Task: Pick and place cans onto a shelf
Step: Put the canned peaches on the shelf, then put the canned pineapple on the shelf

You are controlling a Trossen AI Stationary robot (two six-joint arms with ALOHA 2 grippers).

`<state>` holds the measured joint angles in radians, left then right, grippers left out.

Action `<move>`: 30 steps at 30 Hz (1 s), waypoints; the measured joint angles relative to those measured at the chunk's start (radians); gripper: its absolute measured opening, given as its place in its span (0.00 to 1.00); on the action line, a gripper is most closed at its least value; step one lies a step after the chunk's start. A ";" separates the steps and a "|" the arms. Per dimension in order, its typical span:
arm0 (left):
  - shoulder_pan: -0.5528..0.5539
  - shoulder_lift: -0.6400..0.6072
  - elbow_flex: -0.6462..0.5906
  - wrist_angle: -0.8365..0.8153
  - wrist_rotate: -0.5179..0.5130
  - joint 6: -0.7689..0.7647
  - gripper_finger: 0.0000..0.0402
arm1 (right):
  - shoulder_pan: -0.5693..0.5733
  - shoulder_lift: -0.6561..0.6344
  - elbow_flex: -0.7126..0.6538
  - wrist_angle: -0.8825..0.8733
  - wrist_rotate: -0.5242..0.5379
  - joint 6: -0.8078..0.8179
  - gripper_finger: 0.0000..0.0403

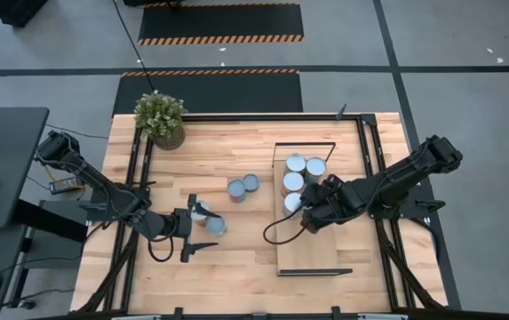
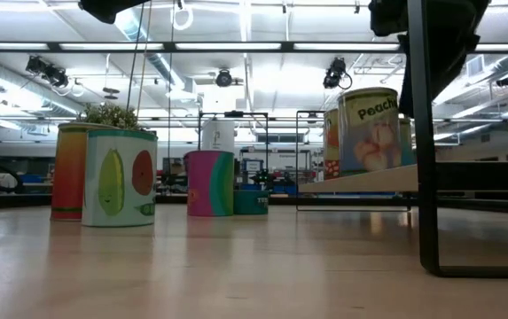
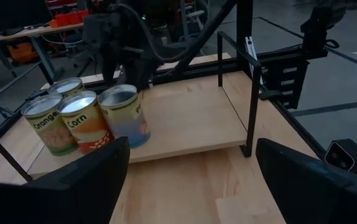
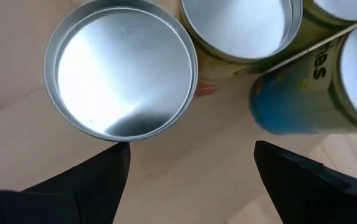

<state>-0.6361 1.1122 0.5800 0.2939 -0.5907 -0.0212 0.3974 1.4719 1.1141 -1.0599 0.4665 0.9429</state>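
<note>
Several cans (image 1: 296,163) stand upright on the light-wood shelf (image 1: 321,249) at the table's right; they also show in the left wrist view (image 3: 81,121). My right gripper (image 1: 309,212) hangs open just above the shelf, pointing down, beside the nearest shelf can (image 4: 122,74), whose silver top lies just beyond the fingertips (image 4: 187,149). Two cans (image 1: 243,187) stand mid-table. Two more cans (image 1: 216,225) stand on the table at my left gripper (image 1: 199,227). That gripper is open (image 3: 190,155), faces the shelf and seems raised above them.
A potted plant (image 1: 159,118) stands at the table's far left. The shelf's black frame posts (image 3: 248,93) rise at its edges. A dark cable (image 1: 276,233) loops from the right arm over the table. The near half of the shelf board (image 3: 197,118) is bare.
</note>
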 joint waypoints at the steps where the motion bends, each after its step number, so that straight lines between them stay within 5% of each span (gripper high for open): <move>1: 0.000 0.000 0.001 -0.008 0.000 -0.010 0.88 | -0.002 0.000 0.000 -0.002 -0.010 -0.006 0.87; 8: 0.004 0.000 0.002 -0.168 -0.002 -0.200 0.88 | 0.029 -0.018 0.082 -0.118 -0.015 0.028 0.87; 20: 0.043 -0.027 0.257 -1.001 0.045 -0.572 0.88 | 0.152 -0.017 0.112 0.065 0.231 -0.057 0.87; 24: 0.044 -0.027 0.261 -1.210 0.136 -0.703 0.88 | 0.174 -0.017 0.112 0.101 0.263 -0.094 0.87; 30: 0.040 -0.026 0.160 -1.244 0.252 -0.812 0.88 | 0.178 -0.017 0.112 0.112 0.274 -0.126 0.87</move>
<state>-0.5957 1.0859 0.7398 -0.9502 -0.3391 -0.8327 0.5756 1.4551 1.2263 -0.9478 0.7406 0.8171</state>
